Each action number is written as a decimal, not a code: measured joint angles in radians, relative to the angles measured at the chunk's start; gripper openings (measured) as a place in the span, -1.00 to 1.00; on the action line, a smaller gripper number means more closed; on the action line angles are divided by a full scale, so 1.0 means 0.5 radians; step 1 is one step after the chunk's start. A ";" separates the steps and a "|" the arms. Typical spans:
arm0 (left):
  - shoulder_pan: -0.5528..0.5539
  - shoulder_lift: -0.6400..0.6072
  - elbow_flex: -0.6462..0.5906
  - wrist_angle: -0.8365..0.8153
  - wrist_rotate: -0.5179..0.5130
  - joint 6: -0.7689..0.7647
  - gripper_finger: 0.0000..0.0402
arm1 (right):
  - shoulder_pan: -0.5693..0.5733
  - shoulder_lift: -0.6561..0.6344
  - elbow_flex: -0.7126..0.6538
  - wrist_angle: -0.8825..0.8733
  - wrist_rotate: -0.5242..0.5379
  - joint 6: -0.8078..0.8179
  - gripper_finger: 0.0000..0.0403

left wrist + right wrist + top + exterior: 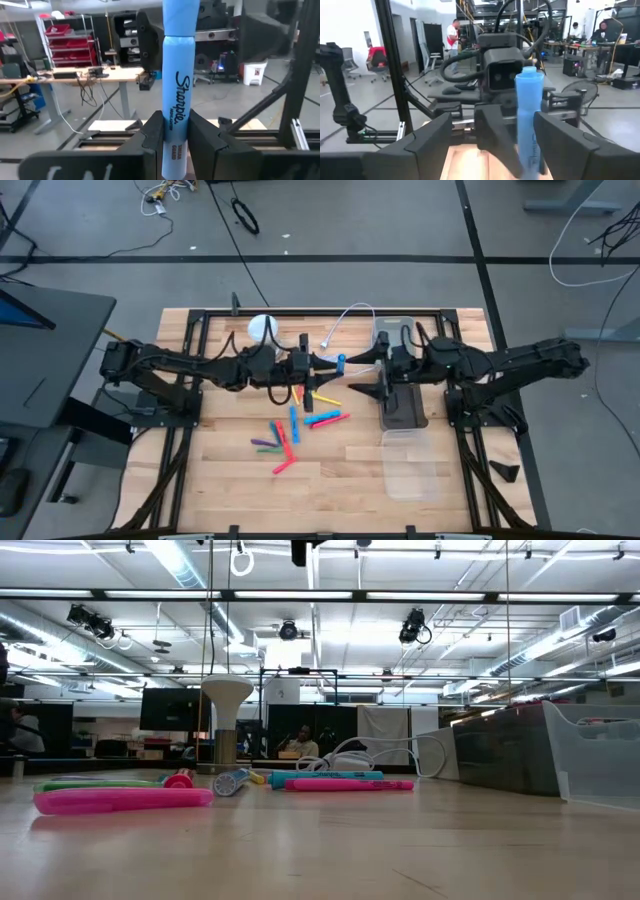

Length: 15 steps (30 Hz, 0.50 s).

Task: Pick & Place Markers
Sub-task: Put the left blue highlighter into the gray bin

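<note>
Holding a blue marker (340, 363) upright at the high view's centre, above the surface (340, 480), the left gripper (335, 362) is clamped on it. The right gripper (362, 373) stands open alongside: apparently a handover. Next: the right gripper closes, the left releases.

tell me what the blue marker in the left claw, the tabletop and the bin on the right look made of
Blue marker: smooth plastic, likely, with a soft sheen and printed lettering on the barrel.
Tabletop: wood, judging by pale planks with visible grain and seams.
Bin: clear plastic, probably; the table shows through its walls.
Left claw: dark, matte, hard plastic or metal; cannot tell which.
</note>
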<state>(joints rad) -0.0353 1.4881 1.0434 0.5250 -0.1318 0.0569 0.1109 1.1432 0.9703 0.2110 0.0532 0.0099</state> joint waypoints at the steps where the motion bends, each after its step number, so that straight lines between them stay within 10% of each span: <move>1: 0.000 -0.001 0.007 -0.001 -0.003 0.011 -0.66 | 0.000 0.027 0.030 -0.002 0.000 -0.008 0.42; 15: -0.017 0.001 0.030 -0.032 0.002 0.017 -0.67 | -0.022 0.106 0.080 -0.067 0.114 -0.111 0.42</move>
<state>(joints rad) -0.0437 1.4887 1.0584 0.5090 -0.1306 0.0654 0.1001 1.1960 1.0103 0.1775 0.1100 -0.0456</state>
